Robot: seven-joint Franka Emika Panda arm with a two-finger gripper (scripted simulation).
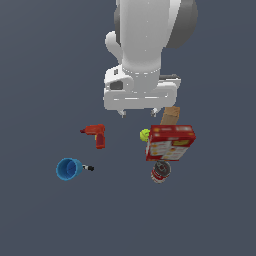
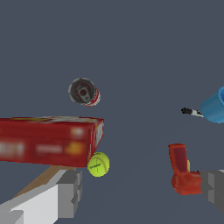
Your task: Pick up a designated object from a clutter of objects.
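The tan wooden block (image 1: 170,115) lies behind the red-and-white box (image 1: 170,142), mostly hidden by the box and my hand. In the wrist view only a tan sliver of the block (image 2: 40,178) shows, under the box (image 2: 48,140) and beside one finger (image 2: 68,192). My gripper (image 1: 138,113) is open and empty and hovers above the floor between the red drill (image 1: 96,135) and the block. In the wrist view the gripper (image 2: 140,192) has its jaws wide apart, with the drill (image 2: 181,170) by the other finger.
A yellow-green ball (image 1: 145,134) rests against the box's side and also shows in the wrist view (image 2: 98,164). A red-labelled can (image 1: 161,171) lies in front of the box. A blue cup (image 1: 68,168) and a black marker (image 1: 87,168) lie at the exterior view's left.
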